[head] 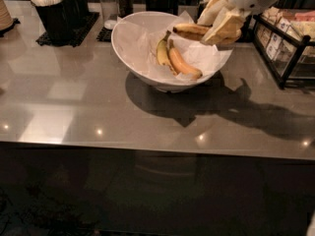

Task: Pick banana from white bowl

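Observation:
The white bowl [129, 42] stands on the grey counter, lined with crinkled white paper. My gripper [219, 25] is at the upper right, above the bowl's right rim. It is shut on the banana [191, 30], the dull yellow one with dark brown streaks, and holds it roughly level, clear of the paper. A greenish-yellow banana [162, 53] and a smooth orange-yellow banana [183, 63] still lie in the bowl.
Black holders with white utensils [55, 10] and shakers [109, 0] stand at the back left. A black wire rack [284, 47] with packets stands at the right. The counter's front edge [147, 146] runs across the lower half.

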